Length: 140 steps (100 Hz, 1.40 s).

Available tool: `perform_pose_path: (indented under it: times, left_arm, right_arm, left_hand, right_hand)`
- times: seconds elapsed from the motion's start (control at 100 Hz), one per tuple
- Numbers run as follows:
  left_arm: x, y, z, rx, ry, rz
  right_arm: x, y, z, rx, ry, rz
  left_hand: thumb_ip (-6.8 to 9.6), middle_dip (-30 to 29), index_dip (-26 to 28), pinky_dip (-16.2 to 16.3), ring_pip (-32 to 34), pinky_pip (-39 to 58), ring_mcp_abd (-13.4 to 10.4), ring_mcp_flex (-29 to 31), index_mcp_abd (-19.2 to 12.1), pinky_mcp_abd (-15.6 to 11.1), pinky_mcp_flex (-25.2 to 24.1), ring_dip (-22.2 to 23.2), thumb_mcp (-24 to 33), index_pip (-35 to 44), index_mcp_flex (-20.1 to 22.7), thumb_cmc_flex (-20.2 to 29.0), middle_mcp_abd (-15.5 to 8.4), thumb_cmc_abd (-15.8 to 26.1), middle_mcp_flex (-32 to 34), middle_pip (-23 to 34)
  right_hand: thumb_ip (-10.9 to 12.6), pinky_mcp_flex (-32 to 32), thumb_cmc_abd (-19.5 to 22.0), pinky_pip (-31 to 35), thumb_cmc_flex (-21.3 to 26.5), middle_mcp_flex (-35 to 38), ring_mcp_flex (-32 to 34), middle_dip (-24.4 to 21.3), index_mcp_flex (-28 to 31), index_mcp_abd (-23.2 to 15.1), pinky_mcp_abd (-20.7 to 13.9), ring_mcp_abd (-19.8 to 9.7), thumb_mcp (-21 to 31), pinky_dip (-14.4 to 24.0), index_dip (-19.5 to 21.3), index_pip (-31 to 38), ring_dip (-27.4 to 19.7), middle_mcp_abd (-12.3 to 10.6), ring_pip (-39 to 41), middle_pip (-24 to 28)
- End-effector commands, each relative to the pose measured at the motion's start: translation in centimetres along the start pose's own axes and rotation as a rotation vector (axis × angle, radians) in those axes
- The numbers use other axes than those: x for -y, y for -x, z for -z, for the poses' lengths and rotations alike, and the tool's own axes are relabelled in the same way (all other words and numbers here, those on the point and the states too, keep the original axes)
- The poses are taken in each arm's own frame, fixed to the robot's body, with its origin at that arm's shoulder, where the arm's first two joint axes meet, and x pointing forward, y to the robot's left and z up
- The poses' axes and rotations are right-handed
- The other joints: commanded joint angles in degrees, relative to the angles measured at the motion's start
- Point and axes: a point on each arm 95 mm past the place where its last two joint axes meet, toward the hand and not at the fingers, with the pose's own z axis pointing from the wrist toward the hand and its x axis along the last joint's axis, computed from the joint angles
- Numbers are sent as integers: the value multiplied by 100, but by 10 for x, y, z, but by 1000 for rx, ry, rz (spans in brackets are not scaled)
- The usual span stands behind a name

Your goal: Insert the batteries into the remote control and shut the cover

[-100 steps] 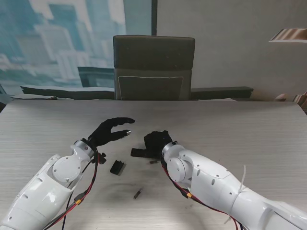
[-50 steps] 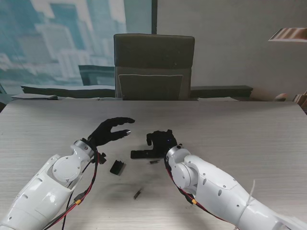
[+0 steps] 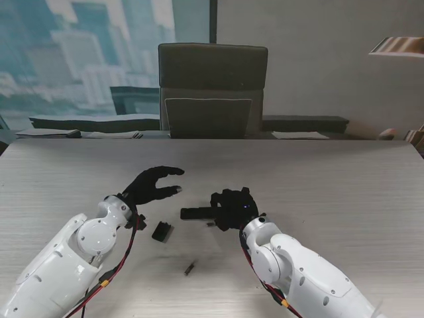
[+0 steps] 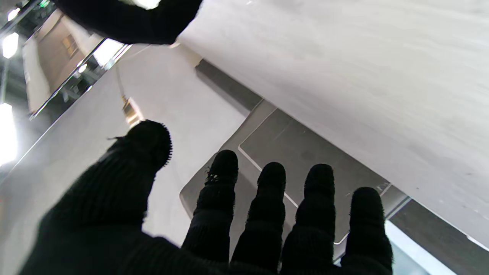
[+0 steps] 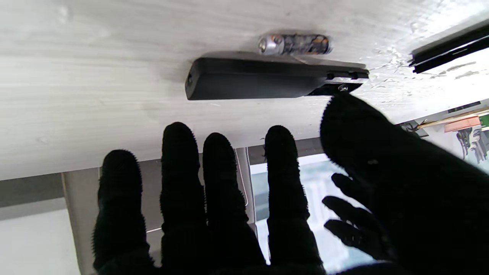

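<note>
Remote (image 3: 196, 213) lay mid-table w/ one battery (image 5: 293, 44) touching its side, right hand (image 3: 233, 207) hovered over its end, fingers spread, empty, left hand (image 3: 154, 185) spread too, cover (image 3: 161, 231) nearer front edge

You see two glossy white arm shells with rounded joint housings, left hand (image 3: 154, 185) and right hand (image 3: 233, 207) in black knitted gloves with fuzzy fingertips (image 5: 179, 138), red and black cables along both forearms, small orange connectors.

Uneven lamp light, sharp, window glare
</note>
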Motion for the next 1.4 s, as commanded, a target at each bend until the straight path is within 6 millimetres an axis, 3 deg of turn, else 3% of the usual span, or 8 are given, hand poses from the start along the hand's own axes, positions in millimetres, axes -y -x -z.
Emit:
perform_pose_path:
  times: [0.0, 0.18, 0.35, 0.84, 1.39]
  left_arm:
    - [-11, 8, 9, 29, 40, -24]
    - [-22, 21, 18, 85, 76, -81]
    - [-33, 31, 24, 123, 46, -55]
    - [-29, 42, 21, 117, 15, -24]
    - [-25, 52, 7, 102, 35, 27]
  right_arm:
    - [6, -6, 6, 5, -17, -10]
    - [7, -13, 10, 37, -7, 16]
    - [11, -19, 12, 70, 0, 39]
    - [24, -35, 20, 104, -15, 71]
    - [41, -31, 15, 152, -44, 110]
  left_hand:
    - [55, 92, -77, 59, 80, 160, -125, -148, 37, -86, -41, 44, 135, -68, -192, -166, -42, -125, -201, 72]
    - [7, 70, -94, 5, 110, 261, -184, -248, -18, -128, -100, 38, 384, -30, -325, -250, -41, -204, -378, 135]
    - [-5, 59, -96, -20, 118, 293, -165, -306, -19, -127, -137, 37, 456, 22, -342, -251, -28, -238, -439, 151]
    - [-20, 34, -130, -65, 138, 313, -162, -296, 16, -134, -143, 32, 513, 44, -367, -273, -34, -233, -448, 162]
    - [-13, 33, -152, -79, 163, 327, -140, -238, 20, -121, -140, 49, 476, 29, -363, -260, -31, -204, -403, 166]
  right_hand:
    - [58, 115, -218, 401, 148, 175, 143, 111, 17, -159, -164, 83, 196, 202, 65, 17, 156, 92, 249, 239]
    - [70, 467, -190, 1071, 313, 542, 470, 307, 48, -335, -224, 165, 227, 647, -6, -159, 489, 104, 1138, 828]
    - [71, 590, -172, 1246, 464, 770, 648, 430, 107, -391, -168, 227, 226, 800, -76, -307, 624, 134, 1548, 1094]
    - [87, 584, 70, 1232, 632, 791, 652, 468, 259, -365, -144, 266, 174, 860, -147, -439, 629, 160, 1622, 1128]
    - [118, 617, 339, 1238, 654, 784, 659, 474, 258, -333, -203, 165, 62, 889, -125, -389, 633, 71, 1654, 1191]
